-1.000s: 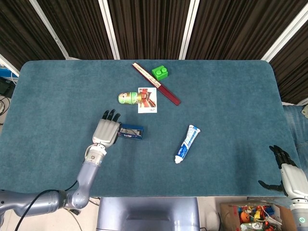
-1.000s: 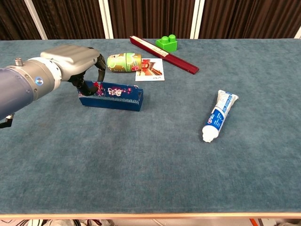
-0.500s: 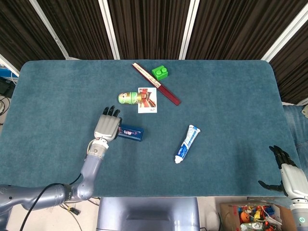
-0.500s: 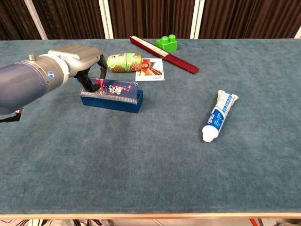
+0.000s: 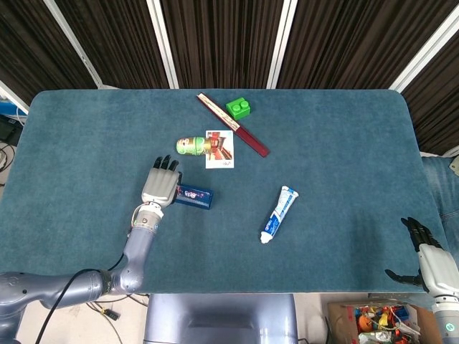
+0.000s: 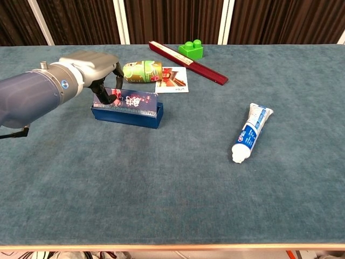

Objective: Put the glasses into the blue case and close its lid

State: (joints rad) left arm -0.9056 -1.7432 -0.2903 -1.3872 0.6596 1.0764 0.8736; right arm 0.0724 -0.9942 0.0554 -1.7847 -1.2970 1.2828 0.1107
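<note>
The blue case (image 5: 195,196) lies left of the table's middle, and in the chest view its body (image 6: 128,114) shows with the patterned lid (image 6: 135,100) standing half raised over it. My left hand (image 5: 159,186) is at the case's left end. Seen from the chest, that left hand (image 6: 89,67) pushes the lid with its thumb. The glasses are not visible in either view. My right hand (image 5: 429,258) hangs off the table's near right corner with fingers apart and nothing in it.
A toothpaste tube (image 5: 279,213) lies right of the case. Behind the case are a green nesting doll on its side and a picture card (image 5: 219,149). A long red strip (image 5: 233,125) and a green brick (image 5: 239,108) lie farther back.
The lid has swung up from leaning open to standing half raised over the case, with my left hand moving forward along with it. The right hand has not moved.
</note>
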